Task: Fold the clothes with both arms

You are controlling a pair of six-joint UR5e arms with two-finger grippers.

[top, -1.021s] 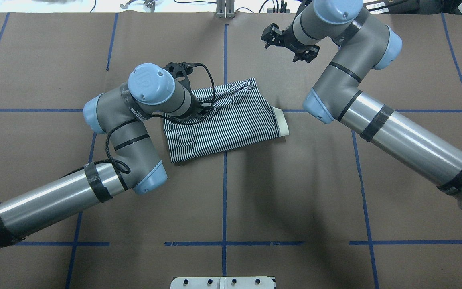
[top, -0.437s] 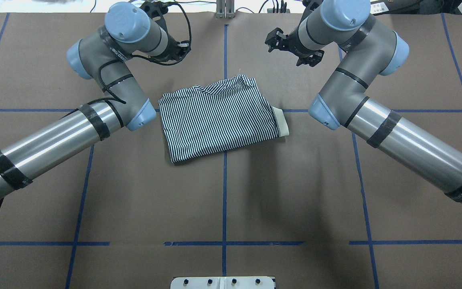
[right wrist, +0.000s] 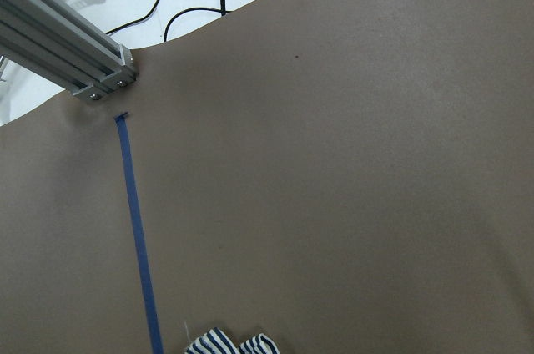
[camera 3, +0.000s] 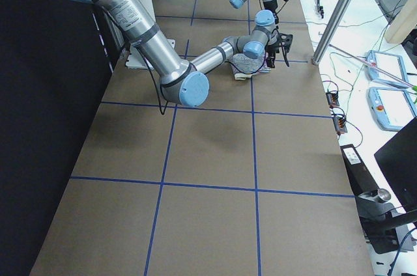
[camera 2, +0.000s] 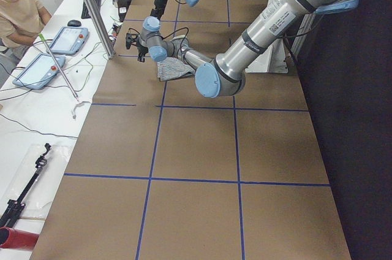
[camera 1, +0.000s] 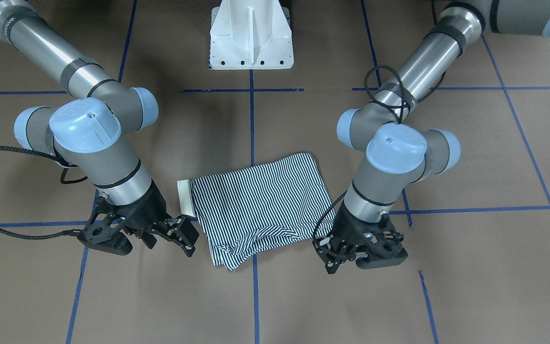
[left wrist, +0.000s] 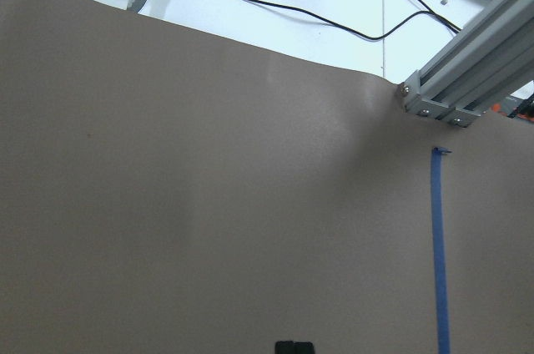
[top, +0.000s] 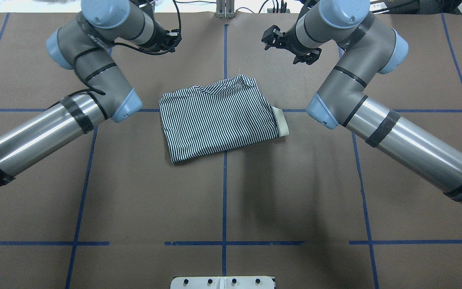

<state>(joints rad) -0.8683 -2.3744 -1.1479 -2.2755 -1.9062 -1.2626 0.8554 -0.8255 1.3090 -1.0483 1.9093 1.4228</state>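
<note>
from overhead the left arm (top: 42, 134) bends up toward the far edge of the table (top: 295, 192), and its own wrist hides most of its tool. the front-facing view fills that in: the left gripper (camera 1: 358, 260) has its fingers closed and holds nothing. its wrist camera sees only bare brown paper, one blue tape line (left wrist: 439, 245) and an aluminium post (left wrist: 467, 78), with no cloth.

the striped shirt (top: 219, 120) lies folded in a compact block near the table's middle, straddling the centre tape line. its far edge is rumpled. the cream collar (top: 282, 124) pokes out on the side toward the right arm (top: 399, 136).

the right gripper (top: 290, 48) is spread wide and empty. the front view makes one finger look just beside the collar, but overhead shows it apart from the shirt, past the far edge. its wrist camera catches only a sliver of stripes, cut off at the bottom.

in both side views the shirt is small and partly hidden behind the near arm. a person (camera 2: 18, 2) sits at the white bench (camera 2: 37, 100).

wide bare paper lies between the shirt and the white pedestal (camera 1: 251, 38) and on both flanks. beyond the grippers the table soon ends.
</note>
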